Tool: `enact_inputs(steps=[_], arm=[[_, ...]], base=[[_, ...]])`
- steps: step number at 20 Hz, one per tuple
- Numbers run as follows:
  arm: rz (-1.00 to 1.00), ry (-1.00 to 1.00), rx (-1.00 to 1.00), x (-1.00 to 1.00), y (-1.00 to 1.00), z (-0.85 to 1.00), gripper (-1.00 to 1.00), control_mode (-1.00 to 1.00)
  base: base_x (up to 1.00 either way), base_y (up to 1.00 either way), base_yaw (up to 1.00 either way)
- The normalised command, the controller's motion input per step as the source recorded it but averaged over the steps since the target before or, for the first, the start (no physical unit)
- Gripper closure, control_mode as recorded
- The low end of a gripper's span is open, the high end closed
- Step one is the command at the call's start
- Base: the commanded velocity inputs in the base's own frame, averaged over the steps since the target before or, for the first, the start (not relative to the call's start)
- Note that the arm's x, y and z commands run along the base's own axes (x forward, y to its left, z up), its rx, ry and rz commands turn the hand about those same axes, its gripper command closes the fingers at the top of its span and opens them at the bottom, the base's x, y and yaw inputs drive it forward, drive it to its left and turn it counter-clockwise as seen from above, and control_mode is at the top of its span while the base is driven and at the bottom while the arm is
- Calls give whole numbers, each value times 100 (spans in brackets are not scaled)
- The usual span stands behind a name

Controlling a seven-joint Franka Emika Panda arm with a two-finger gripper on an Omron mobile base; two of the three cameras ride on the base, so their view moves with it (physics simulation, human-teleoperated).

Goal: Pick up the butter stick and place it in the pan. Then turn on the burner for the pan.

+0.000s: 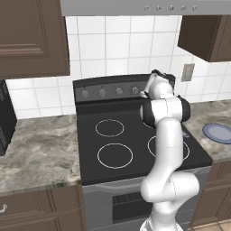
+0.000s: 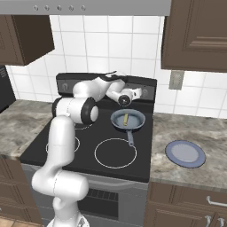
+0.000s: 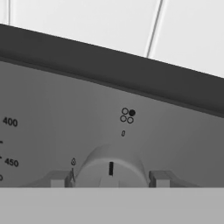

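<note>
Both base views overlook stove [image 1: 135,135] from the front, hand view close on knob [image 3: 110,168]

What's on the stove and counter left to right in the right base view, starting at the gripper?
Gripper at the stove's control panel → pan with the butter stick inside → blue-grey plate on the right counter.

butter stick [image 2: 126,119] in pan [image 2: 137,123] on stove [image 2: 88,153]; plate [image 2: 185,154] right.
</note>
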Motion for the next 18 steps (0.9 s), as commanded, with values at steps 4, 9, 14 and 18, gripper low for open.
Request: enact_inputs(steps=[4, 9, 14, 18], arm=[[9, -3, -10, 0, -3, -8, 100, -100], [10, -3, -11, 0, -8, -10, 100, -100], [12, -2, -14, 0, -16, -11, 100, -100], [10, 0, -20, 0, -7, -11, 100, -100]], base=[[0, 0, 0], [0, 0, 0], [0, 0, 0], [0, 0, 0]])
